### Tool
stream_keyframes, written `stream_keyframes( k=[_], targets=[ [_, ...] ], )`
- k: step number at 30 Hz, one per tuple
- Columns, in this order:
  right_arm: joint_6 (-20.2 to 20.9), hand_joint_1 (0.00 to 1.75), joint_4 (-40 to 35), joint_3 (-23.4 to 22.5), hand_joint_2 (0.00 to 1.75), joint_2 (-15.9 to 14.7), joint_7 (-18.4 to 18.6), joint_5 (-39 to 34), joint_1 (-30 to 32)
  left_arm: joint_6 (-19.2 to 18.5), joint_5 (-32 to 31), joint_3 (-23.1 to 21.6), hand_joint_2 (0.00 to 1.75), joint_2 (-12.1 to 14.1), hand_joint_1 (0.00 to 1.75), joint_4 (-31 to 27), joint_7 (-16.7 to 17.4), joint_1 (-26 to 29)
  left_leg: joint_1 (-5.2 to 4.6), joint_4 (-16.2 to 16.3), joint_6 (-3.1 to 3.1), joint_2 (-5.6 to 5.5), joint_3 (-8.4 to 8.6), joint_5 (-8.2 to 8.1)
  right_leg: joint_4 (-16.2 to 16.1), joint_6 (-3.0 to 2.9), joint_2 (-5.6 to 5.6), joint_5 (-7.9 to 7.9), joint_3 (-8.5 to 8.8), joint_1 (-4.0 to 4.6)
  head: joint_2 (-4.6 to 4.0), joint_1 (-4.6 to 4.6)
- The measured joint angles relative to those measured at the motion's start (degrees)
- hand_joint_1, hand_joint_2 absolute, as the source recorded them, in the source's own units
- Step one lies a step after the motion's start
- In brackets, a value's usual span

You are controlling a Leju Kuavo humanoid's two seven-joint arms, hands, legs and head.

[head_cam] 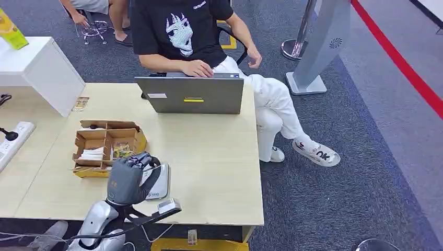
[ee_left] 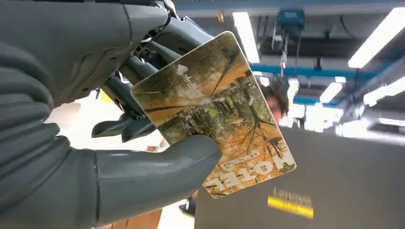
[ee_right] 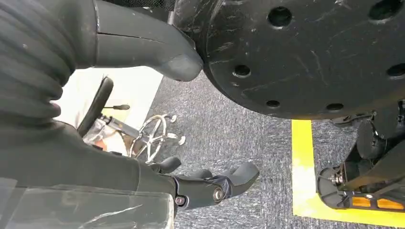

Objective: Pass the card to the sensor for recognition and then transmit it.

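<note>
Card (ee_left: 215, 114), printed with autumn trees and the word HOTEL, is sitting pinched between the thumb and fingers of the left hand (head_cam: 125, 178). That hand is hovering over the grey sensor (head_cam: 158, 183) near the front left of the table (head_cam: 214, 157), just near of a cardboard box (head_cam: 107, 146). At the far edge a person (head_cam: 183, 31) is typing on a laptop (head_cam: 190, 94). Right hand (ee_right: 119, 109) is hanging over carpet, fingers apart, grasping nothing.

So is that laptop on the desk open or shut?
Open: the laptop's lid stands upright, and a person's hand rests behind it.
</note>
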Motion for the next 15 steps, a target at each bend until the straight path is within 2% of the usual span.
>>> stream_keyframes(
  k=[2,9,10,12,15],
  targets=[
    [0.0,0.0,0.0,-0.1,1.75,0.1,0.0,-0.3,0.1,0.3,-1.5,0.0,1.75,0.4,1.75,0.0,0.7,2.3,0.0,0.0,-0.03,0.02,-0.01,-0.03,0.0,0.0,0.05,-0.01,-0.03,0.0,0.0,0.0],
    [-0.1,0.0,0.1,-0.1,1.75,0.2,-0.2,-0.5,0.4,3.8,1.4,0.0,1.75,4.1,1.75,0.0,2.2,9.8,0.01,0.0,-0.04,0.0,-0.01,-0.11,0.0,0.02,-0.03,-0.2,-0.03,0.0,0.0,-0.02],
    [0.0,0.0,0.1,-0.2,1.75,0.2,-0.2,-0.5,0.4,3.4,1.7,0.1,1.75,4.5,1.75,0.1,3.0,10.4,0.01,0.0,-0.06,0.0,-0.01,-0.13,0.0,0.02,-0.03,-0.21,-0.04,0.0,0.0,0.0],
    [0.4,0.0,0.2,-0.1,1.75,0.2,-0.2,0.0,0.4,-2.1,4.7,0.5,1.75,5.8,1.75,2.1,4.5,10.5,0.01,0.0,-0.06,-0.09,0.02,-0.13,0.0,0.0,-0.14,-0.27,-0.04,0.0,0.0,0.0],
    [1.0,0.0,0.2,-0.1,1.75,0.2,-0.2,0.3,0.4,-2.7,7.7,1.3,1.75,6.8,1.75,8.3,2.3,10.0,0.02,0.0,-0.06,-0.08,0.06,-0.13,0.0,0.0,-0.11,-0.26,-0.04,0.01,-0.02,-0.02]
  ],
)
